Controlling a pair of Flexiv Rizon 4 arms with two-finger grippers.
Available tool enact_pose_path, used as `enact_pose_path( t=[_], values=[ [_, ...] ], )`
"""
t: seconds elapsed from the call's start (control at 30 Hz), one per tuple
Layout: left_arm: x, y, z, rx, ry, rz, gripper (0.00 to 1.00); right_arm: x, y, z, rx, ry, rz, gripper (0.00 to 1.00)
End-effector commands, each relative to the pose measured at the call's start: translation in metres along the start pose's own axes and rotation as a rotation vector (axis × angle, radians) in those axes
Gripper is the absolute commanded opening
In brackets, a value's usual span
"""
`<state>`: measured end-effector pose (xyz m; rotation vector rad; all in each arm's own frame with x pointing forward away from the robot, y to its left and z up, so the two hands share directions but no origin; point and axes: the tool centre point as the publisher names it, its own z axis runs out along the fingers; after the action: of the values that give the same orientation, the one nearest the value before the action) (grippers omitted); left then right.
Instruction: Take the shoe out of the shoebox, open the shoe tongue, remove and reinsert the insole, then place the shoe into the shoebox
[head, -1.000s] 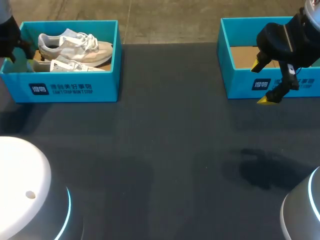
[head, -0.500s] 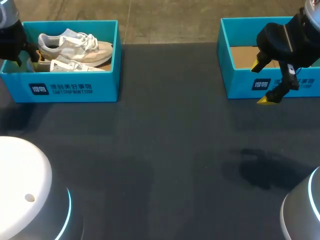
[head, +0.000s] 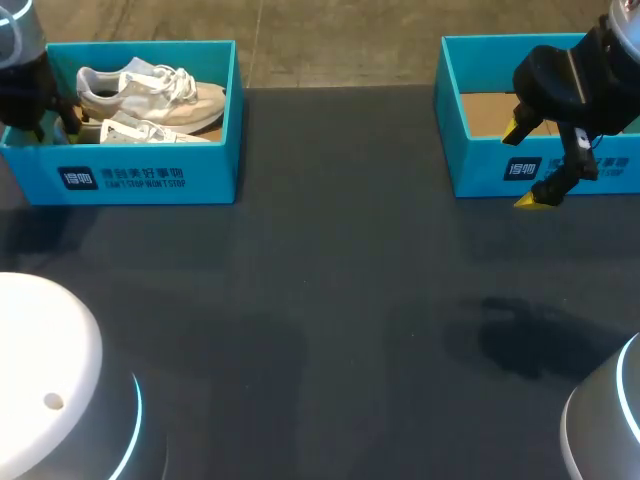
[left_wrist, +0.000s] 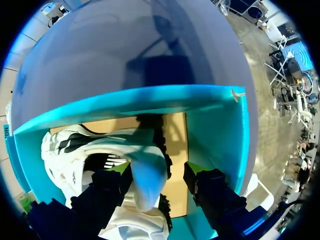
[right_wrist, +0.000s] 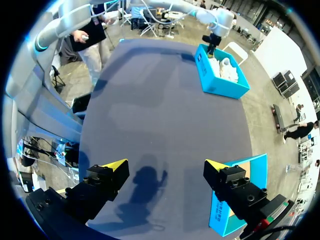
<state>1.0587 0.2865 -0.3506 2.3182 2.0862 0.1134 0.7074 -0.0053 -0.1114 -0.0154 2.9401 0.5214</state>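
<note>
The left teal shoebox (head: 150, 175) holds two white shoes, one (head: 150, 88) at the back and one (head: 150, 132) in front. My left gripper (head: 62, 112) is down in the box's left end. In the left wrist view my left gripper (left_wrist: 156, 170) is open with the heel (left_wrist: 147, 182) of a white shoe (left_wrist: 95, 150) between its fingers; one finger lies against the heel, and bare cardboard shows between the heel and the other. My right gripper (head: 522, 166) hangs open and empty over the front wall of the right shoebox (head: 480, 175); in its own wrist view my right gripper (right_wrist: 165, 166) is above the dark table.
The right shoebox (right_wrist: 240, 200) shows only its brown cardboard floor. The dark table (head: 330, 300) lies between the two boxes. The teal box wall (left_wrist: 215, 135) stands close beside my left gripper's fingers.
My left arm has moved down a little, further into the box towards the shoe's heel. The right arm has kept still.
</note>
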Motion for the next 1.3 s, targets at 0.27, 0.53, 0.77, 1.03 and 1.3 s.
enact_pose_path(
  t=[0.27,0.53,0.77,1.03,1.3],
  values=[
    [-0.002,0.002,0.019,0.034,-0.002,0.004,0.6,-0.002,0.001,0.001,0.003,0.005,0.001,1.0],
    [-0.001,0.004,0.023,0.044,0.0,0.008,0.15,-0.002,0.001,0.001,0.003,0.005,0.001,1.0],
    [0.001,0.002,0.02,0.044,-0.001,0.016,0.0,-0.002,0.001,0.001,0.003,0.005,0.001,1.0],
    [0.004,0.004,-0.01,0.035,-0.001,-0.006,0.0,-0.002,0.001,0.001,0.003,0.005,0.001,1.0],
    [0.009,0.012,-0.042,0.045,0.007,-0.041,0.0,-0.002,0.001,0.001,0.003,0.005,0.001,1.0]
  ],
)
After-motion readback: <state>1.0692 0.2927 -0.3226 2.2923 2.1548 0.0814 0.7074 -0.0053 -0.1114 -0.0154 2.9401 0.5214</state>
